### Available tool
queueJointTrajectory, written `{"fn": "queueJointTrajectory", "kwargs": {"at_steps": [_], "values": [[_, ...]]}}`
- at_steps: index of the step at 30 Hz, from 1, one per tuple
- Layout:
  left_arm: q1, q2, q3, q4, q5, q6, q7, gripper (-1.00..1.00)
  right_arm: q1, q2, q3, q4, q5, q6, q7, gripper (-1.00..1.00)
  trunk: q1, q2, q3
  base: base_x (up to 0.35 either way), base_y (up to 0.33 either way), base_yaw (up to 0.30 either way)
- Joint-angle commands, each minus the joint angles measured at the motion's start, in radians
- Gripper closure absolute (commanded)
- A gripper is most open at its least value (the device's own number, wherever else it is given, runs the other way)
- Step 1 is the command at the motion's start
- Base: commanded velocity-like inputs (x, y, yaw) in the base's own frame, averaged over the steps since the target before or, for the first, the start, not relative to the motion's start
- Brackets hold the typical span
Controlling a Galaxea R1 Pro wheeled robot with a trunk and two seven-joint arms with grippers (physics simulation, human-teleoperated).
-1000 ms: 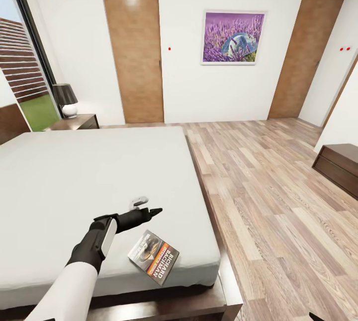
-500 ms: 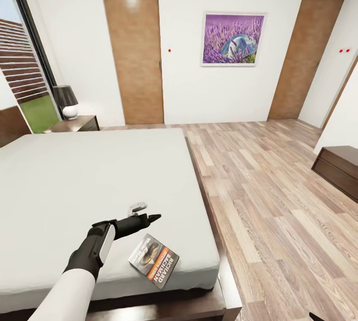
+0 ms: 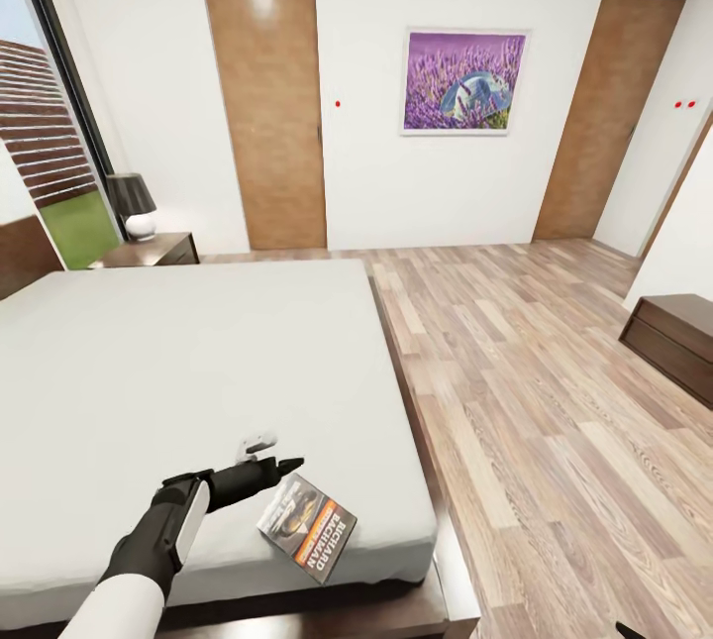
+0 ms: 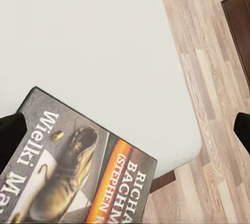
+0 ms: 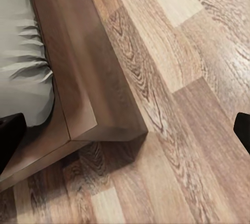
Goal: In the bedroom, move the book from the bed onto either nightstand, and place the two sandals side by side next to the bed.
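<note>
The book [image 3: 307, 526] lies flat on the bed's white mattress [image 3: 198, 372] near its front right corner, showing a dark cover with an orange band. My left gripper [image 3: 277, 456] hovers open just left of and above the book. In the left wrist view the book [image 4: 78, 177] sits below and between the wide-apart fingertips of that gripper [image 4: 125, 130]. The nightstand [image 3: 153, 250] stands at the far left beside the bed and carries a lamp [image 3: 134, 206]. My right gripper [image 5: 125, 133] is open, hanging low over the bed frame's corner [image 5: 88, 104]. The sandals are out of view.
Wood-plank floor [image 3: 535, 401] stretches along the bed's right side. A low dark dresser [image 3: 678, 337] stands at the right wall. Two brown doors [image 3: 267, 109] and a lavender picture [image 3: 463, 79] are on the far wall. A tall window [image 3: 45, 124] is at the left.
My left arm has drawn back toward the bed's near edge and leftward, sinking closer to the mattress beside the book. The book has not moved. The view has tilted slightly.
</note>
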Motion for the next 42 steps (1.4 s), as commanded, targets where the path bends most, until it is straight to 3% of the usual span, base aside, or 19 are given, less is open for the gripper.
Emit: {"fn": "queueJointTrajectory", "kwargs": {"at_steps": [1, 6, 14, 15, 18, 27, 28, 32, 38, 42], "values": [[0.01, 0.001, 0.005, -0.001, 0.002, 0.005, -0.004, -1.0, -0.002, -0.001, 0.009, 0.005, -0.009, -0.009, 0.004, -1.0, -0.004, 0.007, 0.002, 0.0, 0.0, 0.0], [0.057, 0.009, 0.005, -0.002, 0.0, -0.018, -0.04, -1.0, -0.002, -0.001, 0.009, 0.005, -0.008, -0.009, 0.005, -1.0, -0.023, 0.042, 0.018, 0.0, 0.0, 0.0], [0.138, 0.06, 0.004, 0.018, 0.0, -0.076, -0.113, -1.0, -0.002, -0.001, 0.01, 0.006, -0.008, -0.009, 0.005, -1.0, -0.054, 0.098, 0.043, 0.0, 0.0, 0.0], [0.165, 0.078, 0.004, 0.07, 0.0, -0.14, -0.122, -1.0, -0.002, -0.001, 0.01, 0.006, -0.008, -0.009, 0.005, -1.0, -0.058, 0.105, 0.046, 0.0, 0.0, 0.0], [0.174, 0.087, 0.005, 0.125, 0.0, -0.201, -0.128, -1.0, -0.002, 0.0, 0.01, 0.006, -0.008, -0.009, 0.005, -1.0, -0.058, 0.105, 0.046, 0.0, 0.0, 0.0], [0.18, 0.146, 0.005, 0.306, 0.002, -0.334, -0.185, -1.0, -0.002, 0.0, 0.01, 0.006, -0.008, -0.01, 0.005, -1.0, -0.058, 0.105, 0.046, 0.0, 0.0, 0.0], [0.18, 0.159, 0.005, 0.371, 0.003, -0.408, -0.191, -1.0, -0.002, 0.001, 0.01, 0.007, -0.008, -0.01, 0.005, -1.0, -0.058, 0.105, 0.046, 0.0, 0.0, 0.0], [0.18, 0.164, 0.005, 0.417, 0.005, -0.475, -0.194, -1.0, -0.002, 0.001, 0.01, 0.007, -0.008, -0.009, 0.005, -1.0, -0.065, 0.119, 0.052, 0.0, 0.0, 0.0], [0.18, 0.166, 0.005, 0.438, 0.007, -0.492, -0.195, -1.0, -0.002, 0.001, 0.01, 0.007, -0.008, -0.009, 0.005, -1.0, -0.088, 0.161, 0.071, 0.0, 0.0, 0.0], [0.18, 0.166, 0.005, 0.442, 0.008, -0.494, -0.193, -1.0, -0.002, 0.001, 0.01, 0.007, -0.007, -0.01, 0.005, -1.0, -0.088, 0.161, 0.071, 0.0, 0.0, 0.0]]}}
